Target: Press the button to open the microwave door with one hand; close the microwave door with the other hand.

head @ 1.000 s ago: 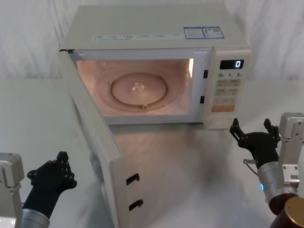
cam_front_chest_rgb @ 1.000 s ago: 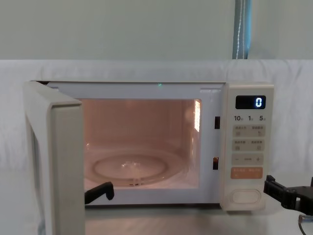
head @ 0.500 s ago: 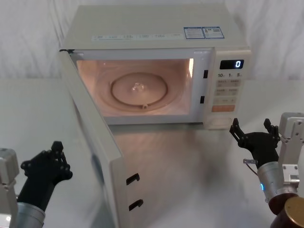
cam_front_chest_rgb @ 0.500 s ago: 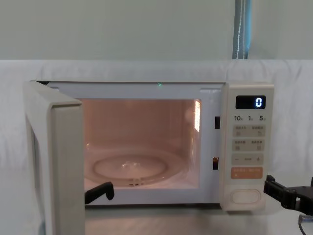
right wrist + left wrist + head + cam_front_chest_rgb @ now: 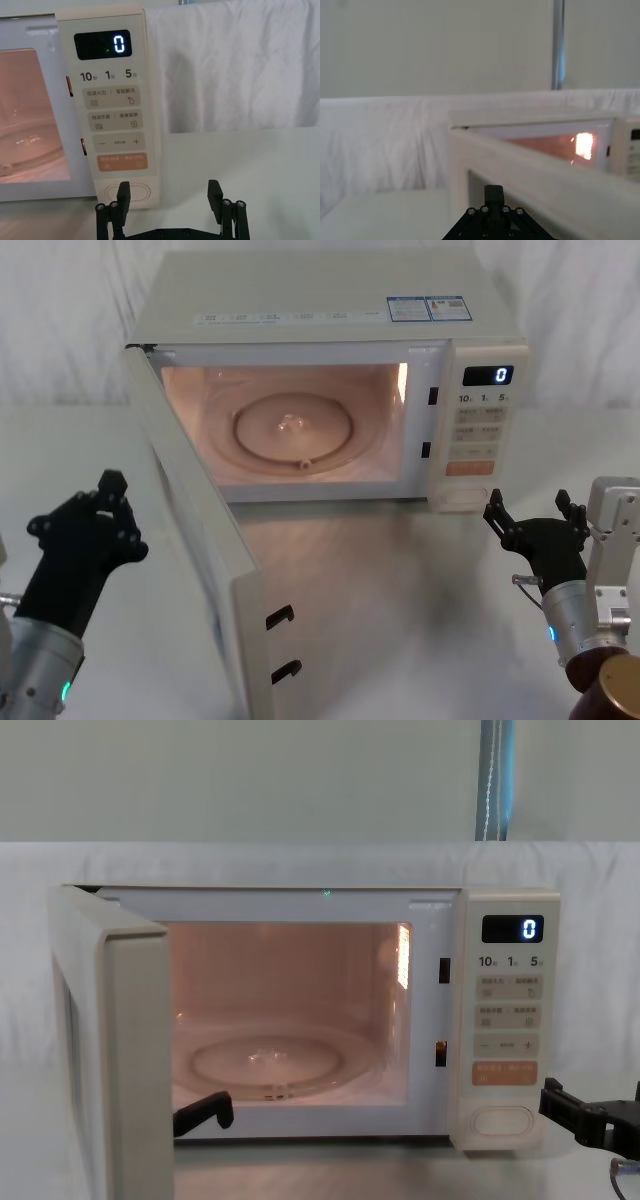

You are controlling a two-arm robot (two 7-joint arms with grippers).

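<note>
door state: you have the door [image 5: 200, 540] swung wide open, hinge at far left, free edge pointing near, cavity lit.
left gripper: the left gripper [image 5: 85, 530] sits near left, just outside the door's outer face. You can't tell finger state from these views.
key relation: the door lies right of the left gripper, its long axis running near-to-far. My read: you push rightward on the outer face near the free edge to swing it shut.
nearer arm: left, by a wide margin.
right gripper: the right gripper [image 5: 169, 200] sits near right, fingers apart, holding nothing.
button: the button [image 5: 126, 191] sits just beyond its fingers, low on the panel, not touched.
</note>
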